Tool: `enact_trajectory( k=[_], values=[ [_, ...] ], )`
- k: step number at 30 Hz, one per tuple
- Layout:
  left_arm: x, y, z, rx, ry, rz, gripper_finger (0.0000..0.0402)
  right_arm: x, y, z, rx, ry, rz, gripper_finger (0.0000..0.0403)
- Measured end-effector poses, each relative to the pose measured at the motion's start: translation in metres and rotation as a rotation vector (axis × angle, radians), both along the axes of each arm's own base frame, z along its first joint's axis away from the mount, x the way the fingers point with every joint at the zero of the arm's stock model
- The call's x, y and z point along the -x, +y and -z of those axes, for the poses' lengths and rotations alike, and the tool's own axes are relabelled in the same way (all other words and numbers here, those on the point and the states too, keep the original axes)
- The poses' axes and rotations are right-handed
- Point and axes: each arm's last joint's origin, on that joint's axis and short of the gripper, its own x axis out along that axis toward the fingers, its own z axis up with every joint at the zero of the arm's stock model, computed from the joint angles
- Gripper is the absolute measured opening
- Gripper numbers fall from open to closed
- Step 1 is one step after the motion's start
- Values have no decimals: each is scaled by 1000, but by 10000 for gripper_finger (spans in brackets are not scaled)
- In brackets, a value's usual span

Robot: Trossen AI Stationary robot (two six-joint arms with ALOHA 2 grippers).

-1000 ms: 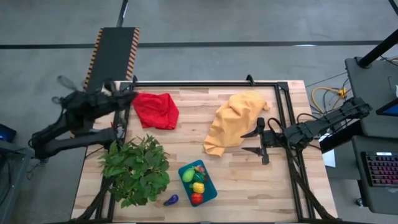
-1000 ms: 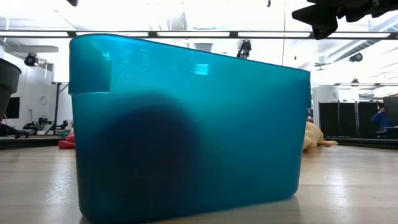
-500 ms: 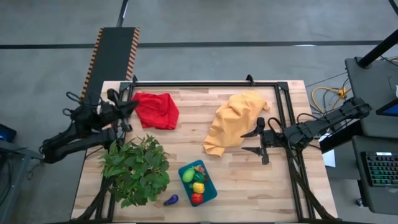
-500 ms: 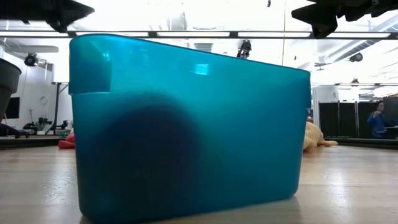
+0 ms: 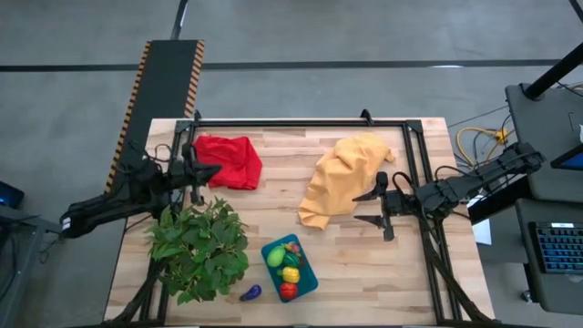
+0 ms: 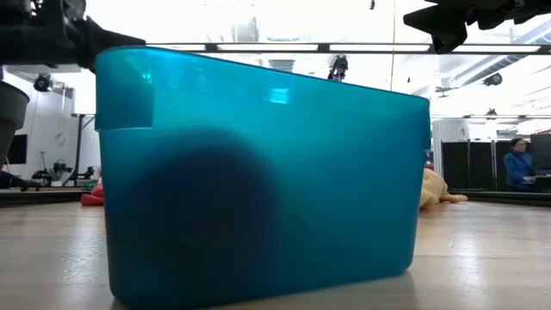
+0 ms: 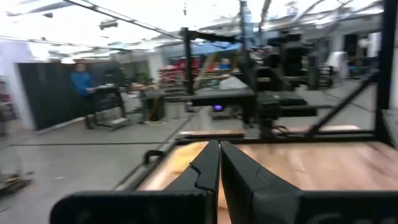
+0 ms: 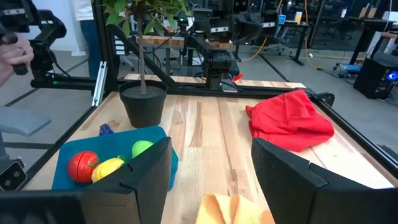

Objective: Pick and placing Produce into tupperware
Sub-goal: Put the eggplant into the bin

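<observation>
The pale plank desk (image 5: 364, 264) is carrying a crumpled yellow cloth (image 5: 342, 178) near its centre toward 1 o'clock, a leafy plant (image 5: 199, 246) at 8 o'clock, and a rumpled red cloth (image 5: 228, 160) at 10 o'clock. The smooth teal container (image 5: 308, 281) with rounded corners is sitting at 6 o'clock, filling the low view as a translucent wall. Only the overhead and right wrist views are showing its glossy toys: green (image 5: 275, 258), yellow (image 5: 291, 274) and red (image 5: 288, 291). A purple piece (image 5: 250, 293) is lying just outside. The right end effector (image 5: 372, 208) is hovering spread at 3 o'clock; the left end effector (image 5: 206, 173) is hovering beside the red cloth, fingers pressed together.
</observation>
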Motion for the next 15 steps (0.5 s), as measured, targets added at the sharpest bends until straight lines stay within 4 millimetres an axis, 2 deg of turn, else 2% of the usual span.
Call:
enact_trajectory(
  k=[6, 15],
  values=[
    [-2, -6, 22, 35, 22, 83, 0, 0, 0, 0, -14, 1, 2, 215],
    [-4, -15, 33, 57, 15, 183, 0, -1, 1, -3, -64, -30, -16, 215]
  ],
)
